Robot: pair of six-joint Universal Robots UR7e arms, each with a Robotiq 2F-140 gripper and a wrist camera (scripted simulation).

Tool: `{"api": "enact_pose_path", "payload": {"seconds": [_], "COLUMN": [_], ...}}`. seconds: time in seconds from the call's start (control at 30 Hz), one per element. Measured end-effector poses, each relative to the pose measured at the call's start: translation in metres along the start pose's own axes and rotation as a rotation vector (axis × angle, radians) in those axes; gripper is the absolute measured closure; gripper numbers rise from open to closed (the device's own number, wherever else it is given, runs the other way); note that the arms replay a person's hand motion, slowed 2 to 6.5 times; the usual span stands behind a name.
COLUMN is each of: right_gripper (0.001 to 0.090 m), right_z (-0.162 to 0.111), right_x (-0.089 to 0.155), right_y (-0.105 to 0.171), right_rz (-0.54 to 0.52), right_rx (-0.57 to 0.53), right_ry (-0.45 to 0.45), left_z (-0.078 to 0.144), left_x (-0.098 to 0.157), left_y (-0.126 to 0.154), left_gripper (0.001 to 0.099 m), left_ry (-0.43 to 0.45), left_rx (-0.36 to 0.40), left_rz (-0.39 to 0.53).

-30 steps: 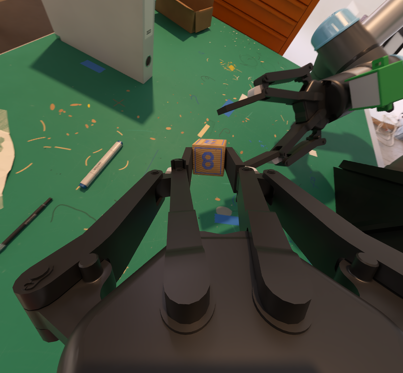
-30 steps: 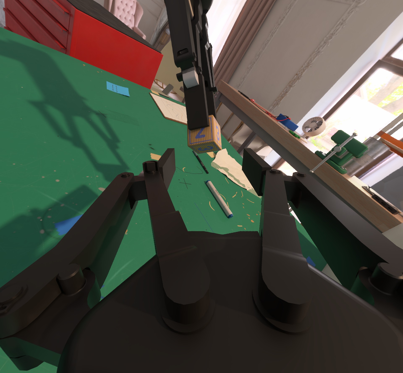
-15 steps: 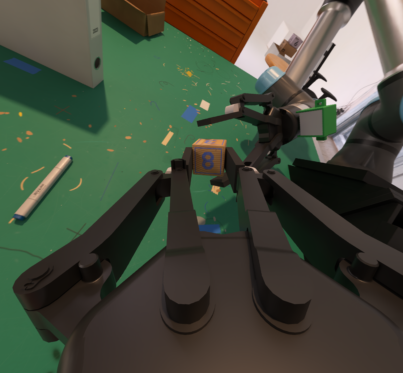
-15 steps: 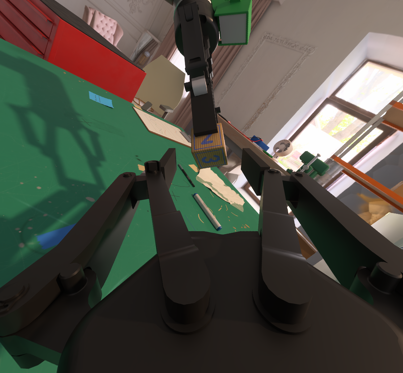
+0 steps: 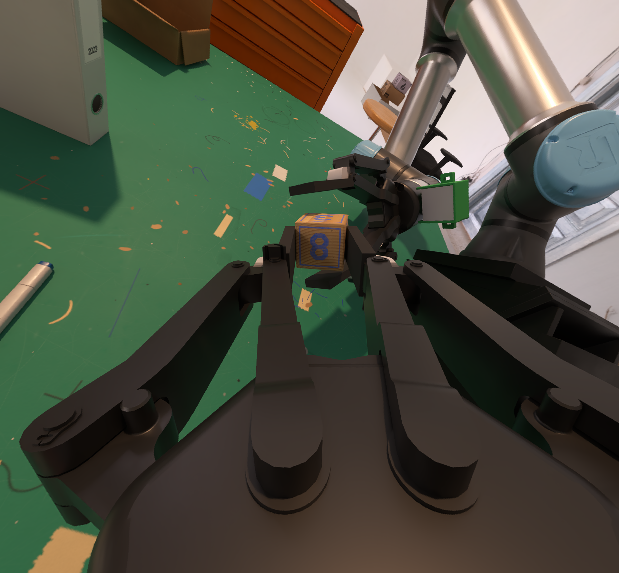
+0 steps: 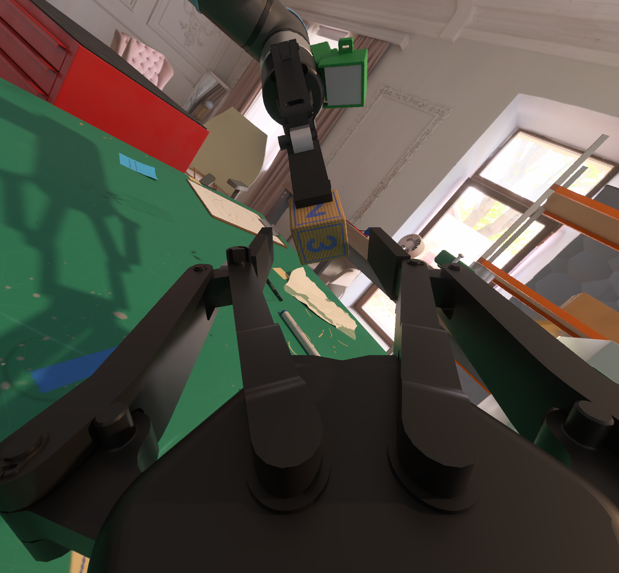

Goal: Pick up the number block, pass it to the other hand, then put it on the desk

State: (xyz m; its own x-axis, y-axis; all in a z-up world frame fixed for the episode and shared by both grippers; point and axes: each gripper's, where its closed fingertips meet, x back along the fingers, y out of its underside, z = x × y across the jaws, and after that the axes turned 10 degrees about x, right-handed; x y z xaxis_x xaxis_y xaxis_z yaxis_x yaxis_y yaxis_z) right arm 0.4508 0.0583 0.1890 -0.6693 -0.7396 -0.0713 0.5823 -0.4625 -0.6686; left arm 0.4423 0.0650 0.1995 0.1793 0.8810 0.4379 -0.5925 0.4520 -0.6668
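Note:
The number block (image 5: pixel 320 242) is a wooden cube with blue numerals. My left gripper (image 5: pixel 320 247) is shut on it and holds it in the air above the green desk (image 5: pixel 160 161). In the right wrist view the block (image 6: pixel 318 233) hangs from the left gripper's fingers (image 6: pixel 310 182), just beyond and between my right gripper's open pads. My right gripper (image 6: pixel 320 249) is open and empty. In the left wrist view the right gripper (image 5: pixel 318 232) shows behind the block, one finger (image 5: pixel 321 187) above it and one below.
A white binder (image 5: pixel 50 44), a cardboard box (image 5: pixel 157 18) and an orange drawer cabinet (image 5: pixel 274 24) stand at the desk's far side. A marker (image 5: pixel 23 292) lies at the left. Torn paper (image 6: pixel 318 299), a marker (image 6: pixel 298 332) and a clipboard (image 6: pixel 231 212) lie on the desk in the right wrist view.
The left gripper has lifted the block higher and tilted. The right gripper has come closer, so the block now sits nearer its open fingers.

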Motion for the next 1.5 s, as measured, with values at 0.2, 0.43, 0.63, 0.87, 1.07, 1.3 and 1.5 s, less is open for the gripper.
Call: {"api": "enact_pose_path", "payload": {"seconds": [0.2,0.43,0.63,0.87,1.07,1.3,1.5], "right_gripper": [0.0211,0.0285,0.0403,0.0481,0.048,0.0473,0.0466], "right_z": [0.001,0.0,-0.002,-0.001,-0.001,-0.002,0.0], "right_x": [0.002,0.003,0.006,0.008,0.009,0.009,0.009], "right_y": [-0.002,-0.004,-0.008,-0.009,-0.012,-0.014,-0.018], "right_rz": [0.009,0.014,0.031,0.048,0.06,0.059,0.072], "right_rx": [0.001,0.016,0.032,0.049,0.044,-0.011,-0.096], "right_ry": [-0.005,-0.015,-0.026,-0.028,-0.042,-0.112,-0.187], "left_z": [0.003,0.005,0.006,0.009,0.012,0.013,0.016], "left_x": [-0.003,-0.007,-0.009,-0.011,-0.011,-0.01,-0.005], "left_y": [-0.001,-0.001,0.0,0.001,0.001,0.001,-0.001], "left_gripper": [0.0598,0.0598,0.0598,0.0607,0.0609,0.06,0.0588], "left_ry": [0.031,0.063,0.087,0.13,0.166,0.188,0.22], "left_rx": [0.003,0.01,0.017,0.02,0.017,0.039,0.068], "left_rz": [0.003,-0.001,-0.002,-0.001,0.006,0.008,0.015]}}
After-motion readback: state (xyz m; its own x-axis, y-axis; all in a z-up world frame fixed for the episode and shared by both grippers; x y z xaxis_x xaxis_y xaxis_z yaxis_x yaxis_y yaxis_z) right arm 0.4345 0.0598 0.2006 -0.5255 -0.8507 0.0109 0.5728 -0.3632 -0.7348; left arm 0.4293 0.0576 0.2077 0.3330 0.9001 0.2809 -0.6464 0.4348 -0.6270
